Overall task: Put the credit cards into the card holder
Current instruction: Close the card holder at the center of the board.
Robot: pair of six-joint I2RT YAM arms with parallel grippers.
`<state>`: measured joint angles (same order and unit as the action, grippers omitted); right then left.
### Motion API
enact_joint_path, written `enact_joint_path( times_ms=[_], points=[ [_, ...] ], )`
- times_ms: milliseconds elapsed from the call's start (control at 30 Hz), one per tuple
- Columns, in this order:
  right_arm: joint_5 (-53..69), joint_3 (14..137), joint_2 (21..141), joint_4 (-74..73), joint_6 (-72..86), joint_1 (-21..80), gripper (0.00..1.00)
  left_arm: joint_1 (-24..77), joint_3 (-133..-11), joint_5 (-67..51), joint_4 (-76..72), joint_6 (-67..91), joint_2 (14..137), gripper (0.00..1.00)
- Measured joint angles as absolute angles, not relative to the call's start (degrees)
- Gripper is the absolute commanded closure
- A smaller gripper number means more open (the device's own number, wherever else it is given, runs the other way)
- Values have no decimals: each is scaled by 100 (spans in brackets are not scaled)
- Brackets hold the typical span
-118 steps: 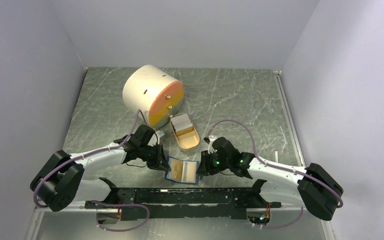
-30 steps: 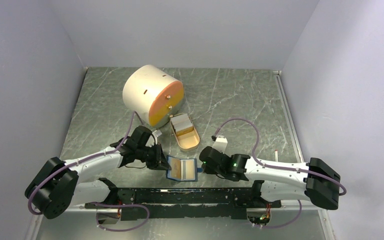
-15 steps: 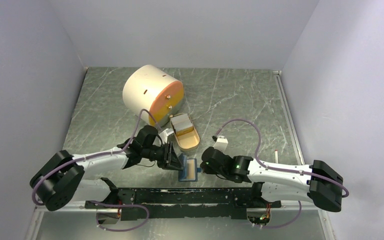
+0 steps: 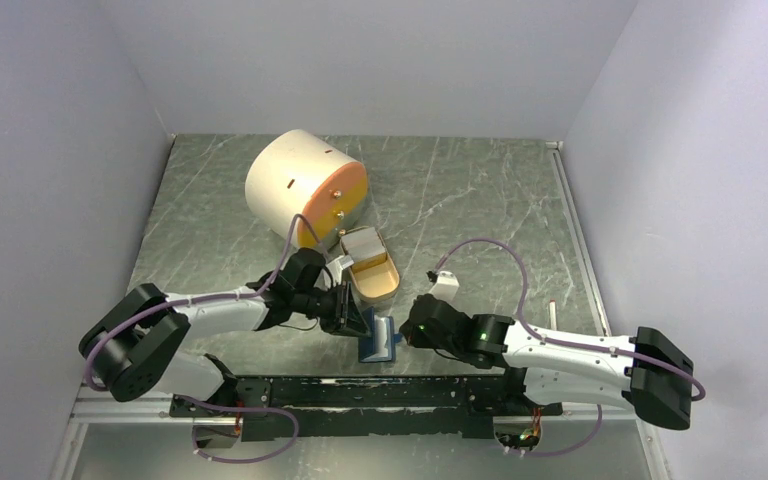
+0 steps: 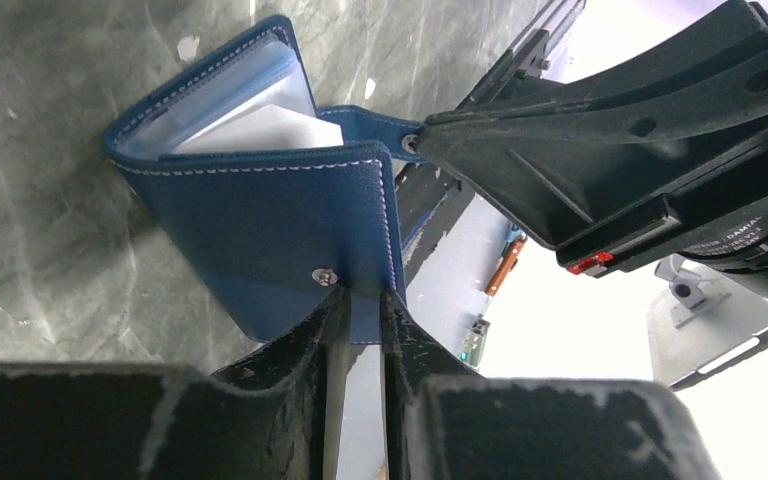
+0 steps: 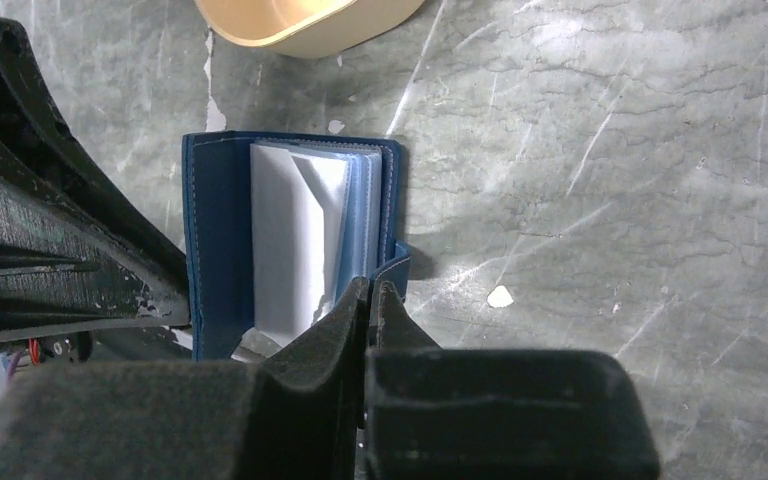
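Note:
The dark blue card holder [image 4: 379, 341] stands half folded on the table near the front edge. My left gripper [image 4: 357, 324] is shut on the edge of its left cover [image 5: 260, 220], beside the snap stud, and holds that cover raised. My right gripper [image 4: 404, 334] is shut on the holder's small closing tab [image 6: 398, 265]. A whitish card [image 6: 280, 235] sits among the light blue sleeves inside and also shows in the left wrist view [image 5: 260, 130]. More credit cards [image 4: 360, 242] lie stacked in the tan oval dish [image 4: 380, 281] just behind.
The big cream cylinder with an orange face [image 4: 305, 188] lies behind the dish. The black mounting rail [image 4: 360, 392] runs along the front edge just below the holder. A small stick [image 4: 552, 306] lies at the right. Walls enclose the table on three sides.
The holder lay open and flat; my left gripper has swung its left cover up and over to the right, so it is now half folded. My right gripper stayed at the tab.

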<state>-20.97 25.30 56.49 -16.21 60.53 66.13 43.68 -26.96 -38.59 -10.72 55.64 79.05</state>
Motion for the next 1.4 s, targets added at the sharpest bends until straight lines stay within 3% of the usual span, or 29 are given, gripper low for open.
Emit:
enact_joint_path(
  times_ms=[1067,1400],
  points=[
    [-1778,2797,5986,-1376,5747,6611,100,4388,-3334,-3015,-89,4993,8578,79],
    [-1590,2939,6442,-1313,5553,6608,97,4394,-3024,-3227,-801,5162,8805,80]
  ],
)
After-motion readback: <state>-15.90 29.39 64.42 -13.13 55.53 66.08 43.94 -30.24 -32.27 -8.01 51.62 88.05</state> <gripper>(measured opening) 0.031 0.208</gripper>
